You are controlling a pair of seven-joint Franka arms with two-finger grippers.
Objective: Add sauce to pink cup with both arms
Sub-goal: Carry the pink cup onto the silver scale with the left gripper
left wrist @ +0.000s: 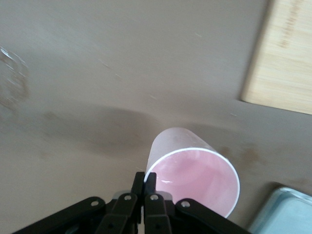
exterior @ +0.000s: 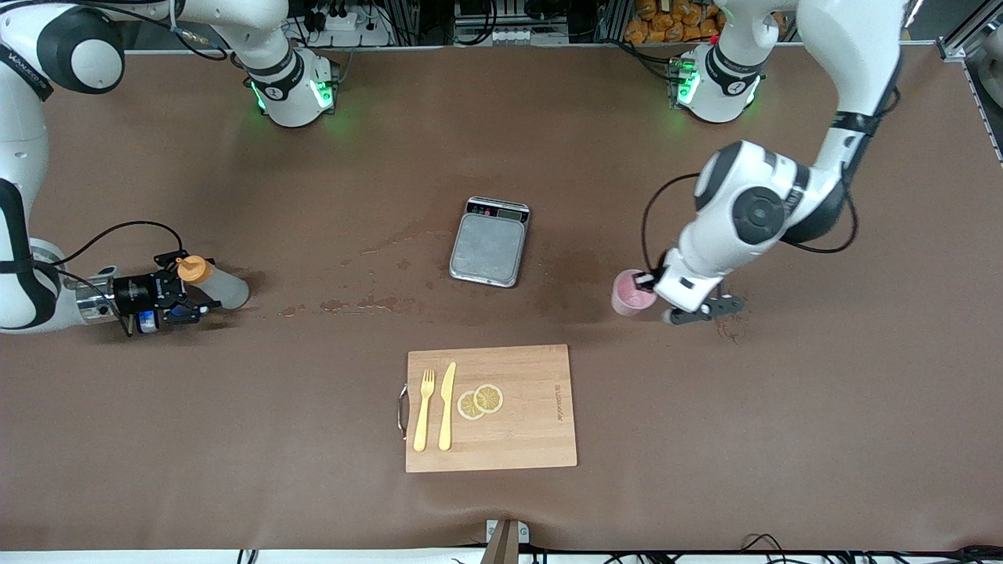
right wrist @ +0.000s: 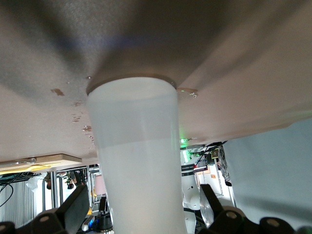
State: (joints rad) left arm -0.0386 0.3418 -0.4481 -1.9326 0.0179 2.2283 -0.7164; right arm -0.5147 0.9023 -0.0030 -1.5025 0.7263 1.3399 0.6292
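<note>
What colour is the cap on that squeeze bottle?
Orange. The sauce bottle's cap shows best in the front view, at the right arm's end of the table.

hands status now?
Left hand: shut on cup rim.
Right hand: open around upright bottle, not gripping.

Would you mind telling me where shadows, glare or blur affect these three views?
Front view: sharp and evenly lit, green base lights glowing on the table, a soft shadow beside the sauce bottle. Left wrist view: a broad soft shadow by the pink cup; the table and board are slightly blurred. Right wrist view: the bottle is close and blurry, with heavy shadow on the table above it.
</note>
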